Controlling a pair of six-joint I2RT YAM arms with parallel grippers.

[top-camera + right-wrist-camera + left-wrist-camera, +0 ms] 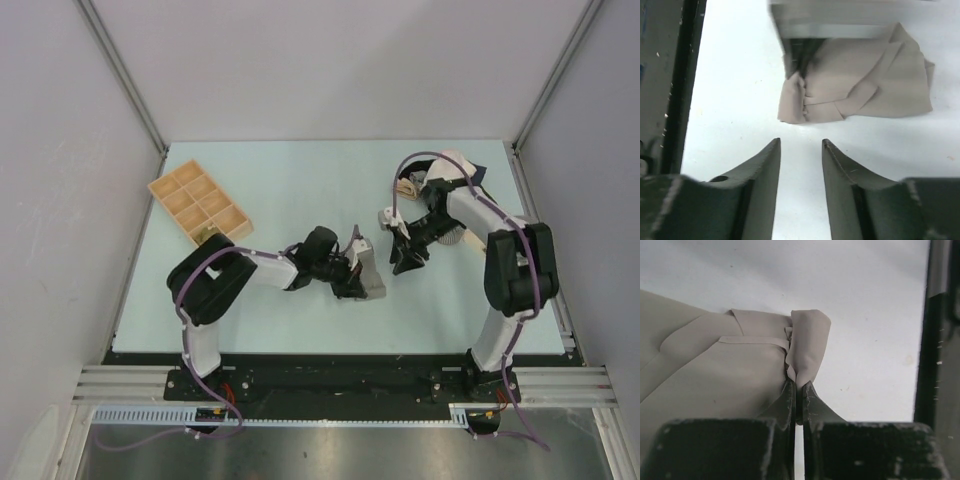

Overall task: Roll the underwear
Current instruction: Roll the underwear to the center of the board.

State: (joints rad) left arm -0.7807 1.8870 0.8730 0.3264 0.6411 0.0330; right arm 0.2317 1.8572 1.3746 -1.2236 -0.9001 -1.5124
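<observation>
The underwear (370,270) is a taupe-grey folded cloth lying on the table's middle. In the left wrist view the underwear (730,370) fills the left half, with one corner folded up. My left gripper (799,384) is shut on that folded corner, and it shows from above (358,275) at the cloth's left side. In the right wrist view the underwear (860,80) lies just ahead of my right gripper (801,143), which is open, empty and a short gap from the cloth's edge. From above, the right gripper (404,262) sits to the cloth's right.
A tan compartment tray (198,205) stands at the back left. A pile of other garments (440,180) lies at the back right behind the right arm. Grey walls and metal rails bound the table (280,180).
</observation>
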